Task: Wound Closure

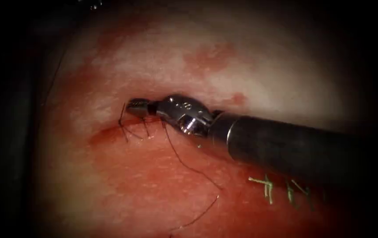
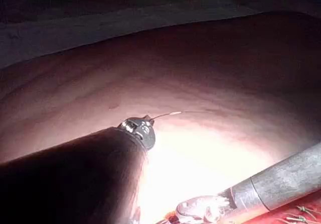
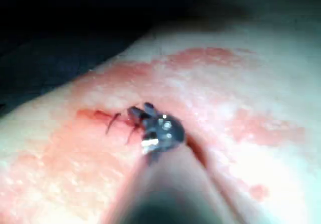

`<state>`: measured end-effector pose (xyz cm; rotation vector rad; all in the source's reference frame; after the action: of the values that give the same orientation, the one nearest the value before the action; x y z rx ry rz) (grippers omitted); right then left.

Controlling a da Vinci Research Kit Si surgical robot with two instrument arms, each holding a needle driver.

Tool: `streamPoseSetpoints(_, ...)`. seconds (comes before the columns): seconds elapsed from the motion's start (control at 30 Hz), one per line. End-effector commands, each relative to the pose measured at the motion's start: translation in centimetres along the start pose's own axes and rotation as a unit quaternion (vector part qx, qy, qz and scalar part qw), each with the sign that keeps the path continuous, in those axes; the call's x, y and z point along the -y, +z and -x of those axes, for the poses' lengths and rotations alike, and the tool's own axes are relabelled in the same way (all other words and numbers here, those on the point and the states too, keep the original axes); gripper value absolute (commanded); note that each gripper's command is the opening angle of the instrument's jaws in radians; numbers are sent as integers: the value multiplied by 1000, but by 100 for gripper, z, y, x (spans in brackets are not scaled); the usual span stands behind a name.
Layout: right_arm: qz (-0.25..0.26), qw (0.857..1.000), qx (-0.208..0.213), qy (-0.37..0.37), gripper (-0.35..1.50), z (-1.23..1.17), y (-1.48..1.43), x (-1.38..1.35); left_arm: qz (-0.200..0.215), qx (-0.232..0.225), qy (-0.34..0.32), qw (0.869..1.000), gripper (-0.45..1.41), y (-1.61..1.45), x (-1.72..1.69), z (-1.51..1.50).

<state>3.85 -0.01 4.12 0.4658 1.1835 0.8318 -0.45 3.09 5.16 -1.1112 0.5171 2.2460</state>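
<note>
Tissue (image 1: 162,57) is pink and wet, with red fluid (image 1: 153,189) over its lower half, from 4 round to 8 o'clock. Far out at 9 o'clock a thin dark strand (image 1: 55,75) lies by the tissue's edge.

Next comes the cut (image 1: 105,133), a short red line a little to the 9 o'clock side of the middle. Dark stitches (image 1: 122,125) cross it, standing up like little legs.

The right tool (image 1: 136,107) has its tip just at 12 o'clock from the cut, right beside the stitches. Its two jaws stand apart, with a clear gap. One stitch curls up against the tip, but I cannot tell if the jaws pinch it.

From the stitches the thread (image 1: 184,161) runs loose over the tissue toward 5 o'clock, then bends back toward 7 o'clock. I cannot tell which dark line, if any, is the needle.

The shaft (image 1: 286,147) of the right tool goes off to 4 o'clock. Below it, at 5 o'clock, short green ends (image 1: 268,187) stick out of the tissue, to the right of the cut.

In the left wrist view the left tool (image 2: 143,126) is over bare, smooth tissue, apart from the right tool. A thin pale line (image 2: 170,114) leaves its tip and lies across the tissue. I cannot tell if it is thread or needle.

In the right wrist view the right tool's tip sits at the cut, by the dark stitches.
</note>
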Motion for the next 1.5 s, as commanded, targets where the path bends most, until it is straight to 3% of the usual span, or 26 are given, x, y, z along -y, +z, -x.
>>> streamPoseSetpoints(0.03, -3, 1000, -7, -2, -35, -1, 10, -5, -1, -2, 1, 1000, -45, 6, 3, -3)
streamPoseSetpoints(0.27, -19, 1000, -20, -4, -35, -4, 8, -8, -1, -3, 2, 1000, -45, 5, 0, -2)
streamPoseSetpoints(0.3, -15, 999, -32, -3, -27, -6, 3, -8, -1, -4, 2, 1000, -45, 6, 0, -1)
streamPoseSetpoints(0.33, -8, 999, -40, -2, 41, -7, -1, -8, -1, -5, 2, 1000, -45, 7, -1, -1)
streamPoseSetpoints(0.37, -3, 999, -47, -2, 79, -8, -6, -8, -1, -5, 2, 1000, -45, 9, -1, 0)
streamPoseSetpoints(0.43, 8, 998, -54, -4, 118, -13, -22, -11, 0, -5, 2, 1000, -45, 17, -4, 1)
streamPoseSetpoints(0.47, 14, 998, -58, -11, 125, -16, -30, -12, 2, -4, 2, 1000, -45, 21, -6, 1)
streamPoseSetpoints(0.63, 35, 996, -72, -25, 130, -24, -87, -9, 12, -10, 0, 1000, -45, 64, -19, -3)
streamPoseSetpoints(0.77, 38, 996, -75, -24, 128, -21, -114, -5, 17, -16, -4, 1000, -45, 96, -28, -10)
streamPoseSetpoints(0.9, 47, 996, -79, -25, 126, -15, -142, -9, 27, -29, -15, 999, -45, 156, -37, -34)
streamPoseSetpoints(1.1, 62, 994, -84, -25, 126, -8, -153, -15, 34, -43, -17, 998, -45, 252, -43, -67)
streamPoseSetpoints(1.3, 64, 994, -86, -28, 126, -1, -148, -14, 42, -48, -18, 998, -45, 315, -52, -91)
streamPoseSetpoints(1.4, 63, 994, -87, -30, 126, 2, -145, -13, 52, -43, -20, 998, -45, 343, -63, -100)
streamPoseSetpoints(1.5, 62, 994, -88, -32, 125, 8, -141, -10, 74, -33, -11, 997, -45, 376, -97, -99)
